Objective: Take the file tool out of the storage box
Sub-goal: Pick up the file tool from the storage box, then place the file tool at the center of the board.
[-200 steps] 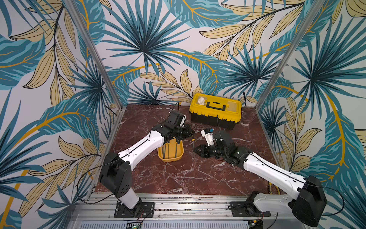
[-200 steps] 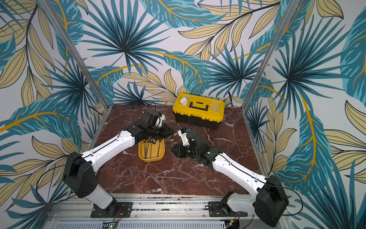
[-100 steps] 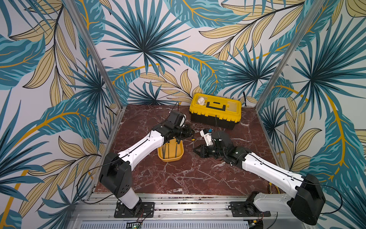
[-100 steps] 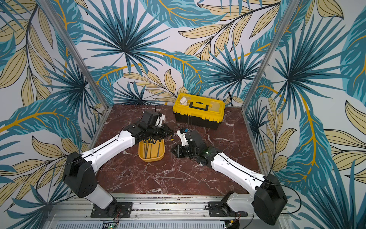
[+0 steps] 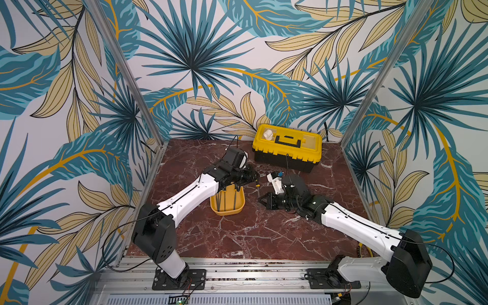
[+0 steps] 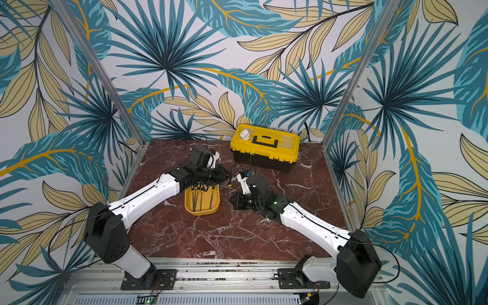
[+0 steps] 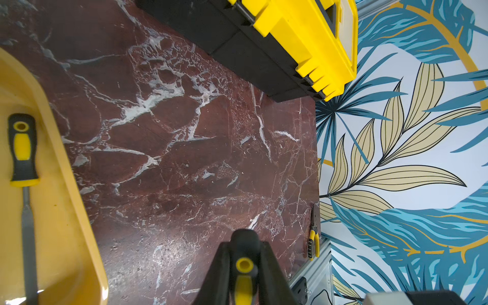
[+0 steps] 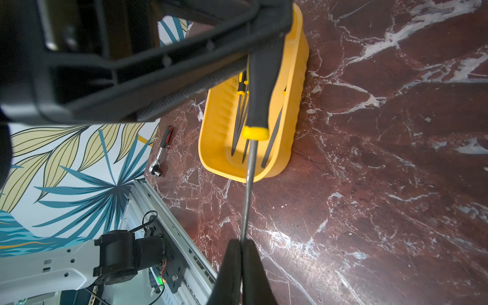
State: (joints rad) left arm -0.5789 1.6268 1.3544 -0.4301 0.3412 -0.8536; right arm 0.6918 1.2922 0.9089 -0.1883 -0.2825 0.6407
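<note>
The worry here is the double grip: the slim file tool with a black-and-yellow handle and thin grey metal shaft [image 8: 249, 184] is pinched at both ends. If either arm pulls away before the other lets go, I judge the shaft could bend, twist free or drag a wrist off line. Once only the shaft is held, the heavier handle may well swing round in that narrow pinch and drop. It would land on the red-brown marble tabletop [image 5: 250, 232] or back in the shallow orange-yellow plastic storage box [image 5: 227, 212], where other files [image 7: 23, 148] lie. The left gripper [image 7: 244, 253] has its jaws clamped tight on the handle; the right gripper [image 8: 241, 248] has its fingers drawn together on the shaft's lower stretch, with barely a gap showing. The file hangs in the air outside the box, just beside its wall on the right arm's side, between the two grippers.
</note>
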